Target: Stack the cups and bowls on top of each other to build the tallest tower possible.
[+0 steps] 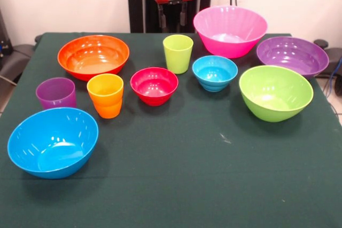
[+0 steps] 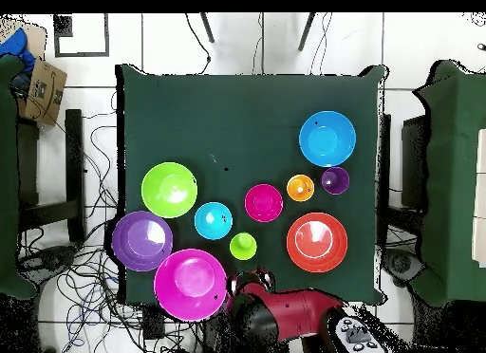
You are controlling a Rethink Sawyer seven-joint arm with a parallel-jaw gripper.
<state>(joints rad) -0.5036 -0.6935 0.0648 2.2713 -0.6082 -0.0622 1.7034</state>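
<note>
Gripper [image 1: 172, 18] retracted, w/ cups [image 1: 178, 53] forward (unstacked).

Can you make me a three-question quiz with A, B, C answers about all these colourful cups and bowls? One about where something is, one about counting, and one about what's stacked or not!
1. In the front view, what stands between the small red bowl and the purple cup?
A. the orange cup
B. the big pink bowl
C. the big green bowl

2. How many cups are on the table?
A. two
B. three
C. five

3. Is anything stacked yet?
A. all the bowls are nested
B. a cup sits in the blue bowl
C. nothing, every piece stands alone

Answers:
1. A: the orange cup sits between them.
2. B: purple, orange and the green cup.
3. C: both views show each piece apart, all open side up.
</note>
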